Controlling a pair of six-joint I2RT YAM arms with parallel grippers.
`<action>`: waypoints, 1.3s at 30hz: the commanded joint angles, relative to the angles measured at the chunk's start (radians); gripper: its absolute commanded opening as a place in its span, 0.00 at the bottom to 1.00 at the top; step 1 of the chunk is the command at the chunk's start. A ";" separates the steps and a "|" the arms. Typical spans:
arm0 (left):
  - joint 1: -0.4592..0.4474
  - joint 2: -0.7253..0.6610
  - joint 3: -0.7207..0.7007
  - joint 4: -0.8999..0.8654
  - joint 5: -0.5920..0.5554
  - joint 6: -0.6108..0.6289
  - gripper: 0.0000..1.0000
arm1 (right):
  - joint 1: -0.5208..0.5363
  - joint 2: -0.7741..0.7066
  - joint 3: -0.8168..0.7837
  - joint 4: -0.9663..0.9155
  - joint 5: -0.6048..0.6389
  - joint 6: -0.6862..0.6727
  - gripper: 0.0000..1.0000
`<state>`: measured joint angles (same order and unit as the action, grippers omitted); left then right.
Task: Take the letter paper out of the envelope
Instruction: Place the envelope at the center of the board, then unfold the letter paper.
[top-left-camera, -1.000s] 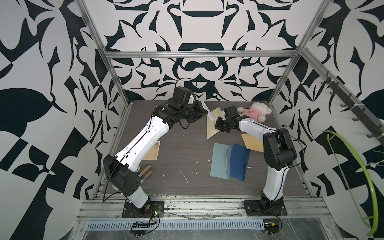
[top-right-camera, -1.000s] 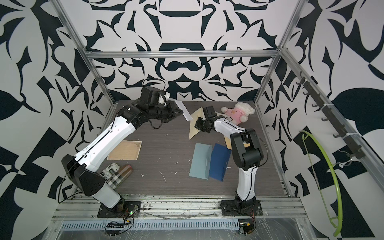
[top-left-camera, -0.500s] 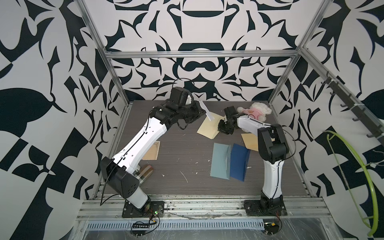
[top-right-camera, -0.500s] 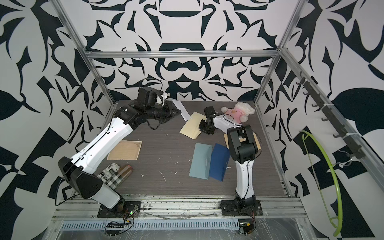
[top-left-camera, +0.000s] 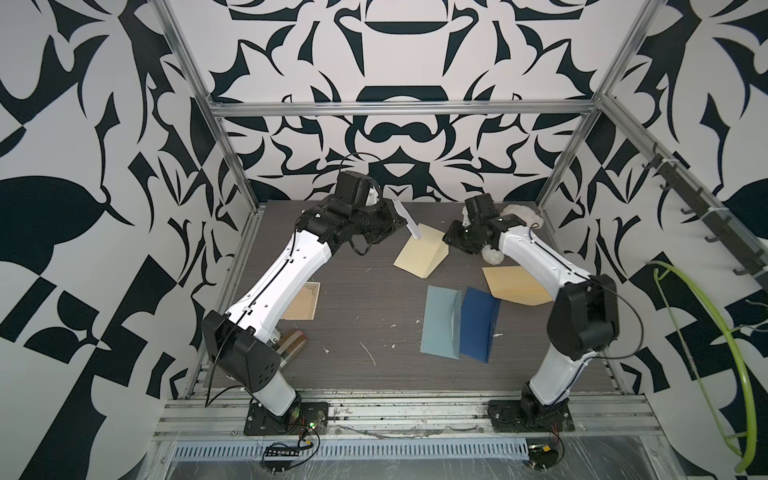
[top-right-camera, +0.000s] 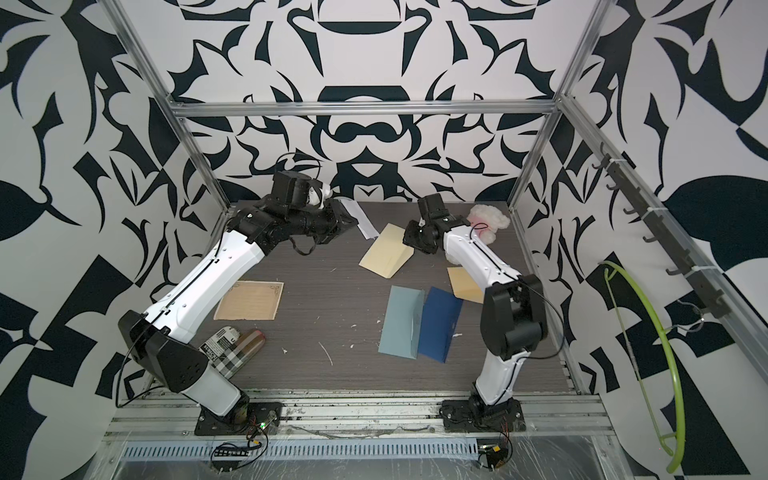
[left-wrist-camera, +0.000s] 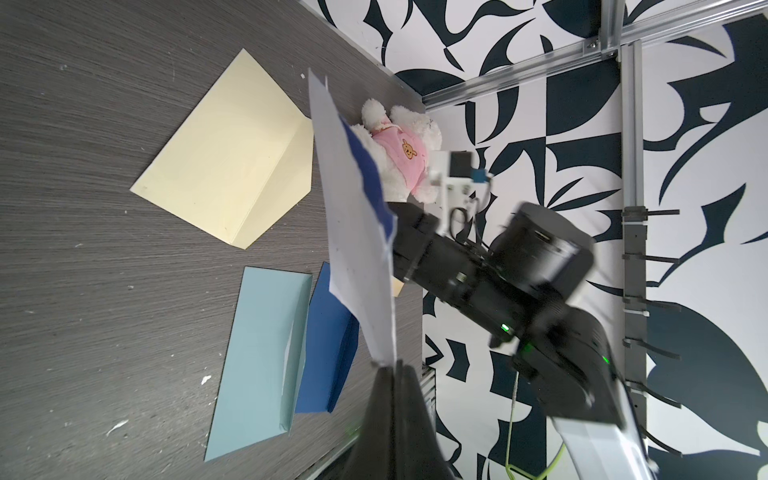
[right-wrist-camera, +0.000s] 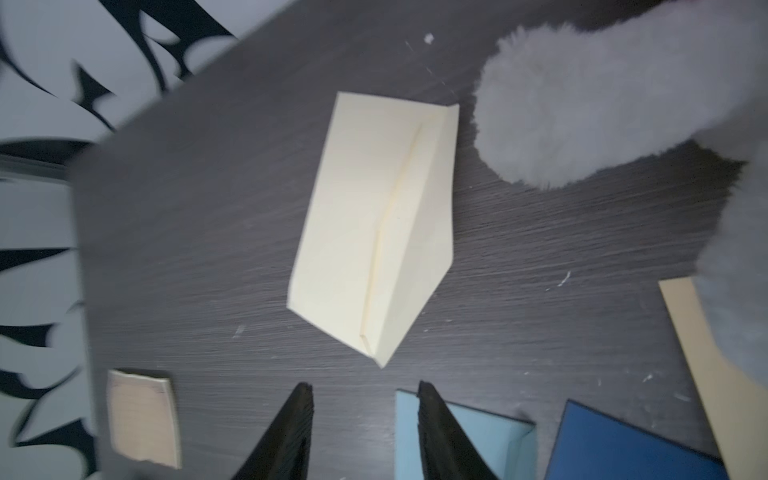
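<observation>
My left gripper (top-left-camera: 395, 216) (top-right-camera: 347, 218) hangs above the back of the table, shut on one end of the white letter paper (top-left-camera: 409, 222) (top-right-camera: 359, 218). In the left wrist view the sheet (left-wrist-camera: 357, 232) rises from the closed fingertips (left-wrist-camera: 392, 365), clear of everything below. The cream envelope (top-left-camera: 419, 253) (top-right-camera: 384, 255) lies flat on the table with its flap folded out. My right gripper (top-left-camera: 451, 239) (top-right-camera: 409, 241) hovers just right of it, open. In the right wrist view nothing sits between the jaws (right-wrist-camera: 365, 390), and the envelope (right-wrist-camera: 365, 232) lies beyond the tips.
A light blue envelope (top-left-camera: 440, 320) and a dark blue envelope (top-left-camera: 480, 324) lie side by side mid-table. A tan envelope (top-left-camera: 513, 284) lies under the right arm, a plush toy (top-left-camera: 519, 214) at the back right. A tan card (top-left-camera: 301, 301) and a checkered object (top-left-camera: 291, 343) sit left.
The right gripper has opened and let go of the cream envelope, which dropped from upright to flat on the table. The left gripper stayed shut on the letter paper, drawn slightly back.
</observation>
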<state>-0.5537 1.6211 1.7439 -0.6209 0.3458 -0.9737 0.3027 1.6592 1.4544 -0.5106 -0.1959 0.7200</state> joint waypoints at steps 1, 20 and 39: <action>0.014 0.010 0.008 0.033 0.043 -0.015 0.00 | -0.003 -0.178 -0.120 0.179 -0.086 0.225 0.55; 0.025 0.023 -0.038 0.166 0.138 -0.140 0.00 | 0.128 -0.223 -0.447 0.953 0.016 0.826 0.61; 0.025 0.025 -0.063 0.176 0.137 -0.137 0.00 | 0.148 -0.207 -0.388 0.936 0.021 0.867 0.59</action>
<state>-0.5320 1.6386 1.6913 -0.4656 0.4694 -1.1110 0.4397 1.4635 1.0225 0.3840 -0.1711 1.5749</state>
